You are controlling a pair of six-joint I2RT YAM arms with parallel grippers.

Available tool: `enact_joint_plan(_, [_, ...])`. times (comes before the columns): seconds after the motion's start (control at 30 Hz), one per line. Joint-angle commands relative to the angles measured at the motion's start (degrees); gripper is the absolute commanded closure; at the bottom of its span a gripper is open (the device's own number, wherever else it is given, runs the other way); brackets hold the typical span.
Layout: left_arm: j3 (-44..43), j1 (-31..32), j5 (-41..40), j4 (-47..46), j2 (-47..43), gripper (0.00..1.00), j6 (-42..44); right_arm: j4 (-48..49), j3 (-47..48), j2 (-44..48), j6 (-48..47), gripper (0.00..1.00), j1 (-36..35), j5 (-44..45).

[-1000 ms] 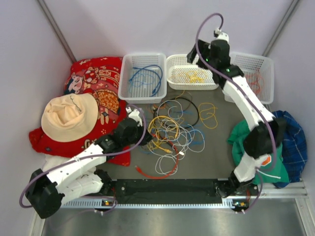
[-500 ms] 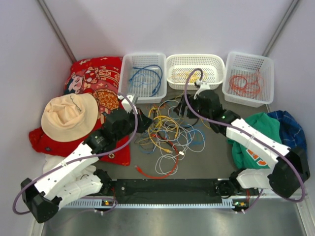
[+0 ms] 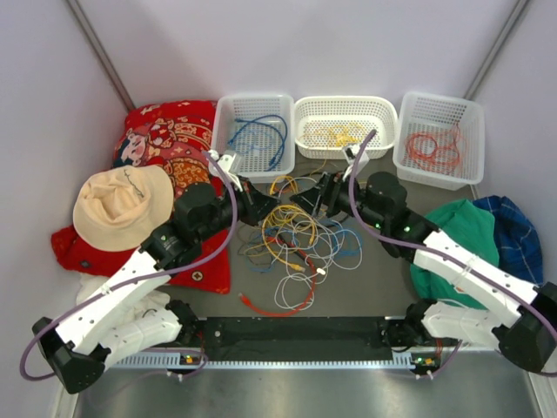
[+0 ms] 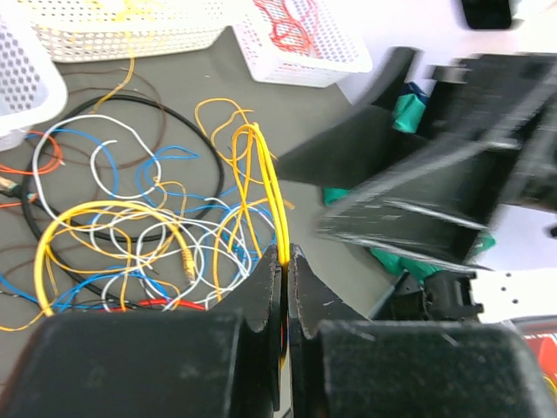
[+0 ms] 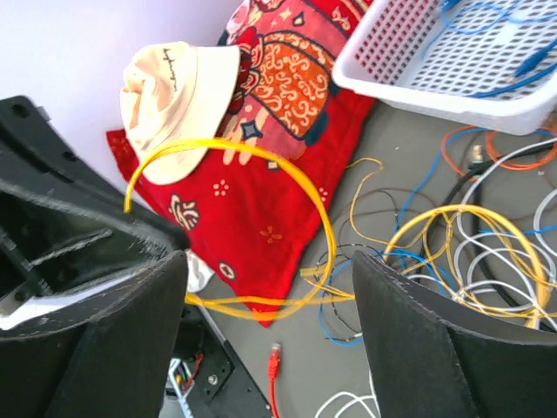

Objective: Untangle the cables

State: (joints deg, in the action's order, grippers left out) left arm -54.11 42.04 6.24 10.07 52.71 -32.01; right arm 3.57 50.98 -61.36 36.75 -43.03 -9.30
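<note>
A yellow cable [image 4: 271,187] is clamped between the closed jaws of the left gripper [image 4: 285,261] and rises straight out of them, a yellow loop [image 5: 222,144] is framed in the gap between the wide-apart jaws of the right gripper [image 5: 268,261], and the other cables [image 3: 296,239] are left tangled beneath both.

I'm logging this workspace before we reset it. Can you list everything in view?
baskets: three, white, in a row at the far edge
blue cables: a few, in the left basket
yellow cables: a few, in the middle basket
red-orange cables: a few, in the right basket
cable tangle: one heap, yellow, white, blue, red-orange and black, at the table centre
yellow cable: one, lifted from the tangle
red patterned cloth: one, on the left
hat: one, cream, on the red cloth
green cloth: one, on the right
blue checked cloth: one, beside the green
left gripper: black, shut on the yellow cable
right gripper: black, open, over the tangle
</note>
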Motion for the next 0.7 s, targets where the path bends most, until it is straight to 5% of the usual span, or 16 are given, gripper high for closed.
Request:
enact_joint_plan(0.0, [-0.12, 0.06, 2.81, -4.09, -1.73, 1.0, -1.3, 7.15, -0.27, -4.63, 2.09, 0.3, -0.66, -3.09])
enact_joint_plan(0.3, [0.49, 0.14, 1.07, -1.46, -3.22, 1.0, -1.65, 0.59, 3.51, -6.15, 0.17, 1.0, -0.66, 3.31])
enact_joint_plan(0.43, [-0.56, 0.06, -14.0, 7.67, -4.37, 1.0, -1.3, -11.26, 5.79, 0.26, -4.48, 1.0, -0.57, 13.94])
enact_joint_plan(0.67, [1.28, 0.06, -28.71, 17.34, -7.18, 1.0, -1.3, -27.29, 12.72, 12.22, -9.59, 1.0, 1.1, 25.63])
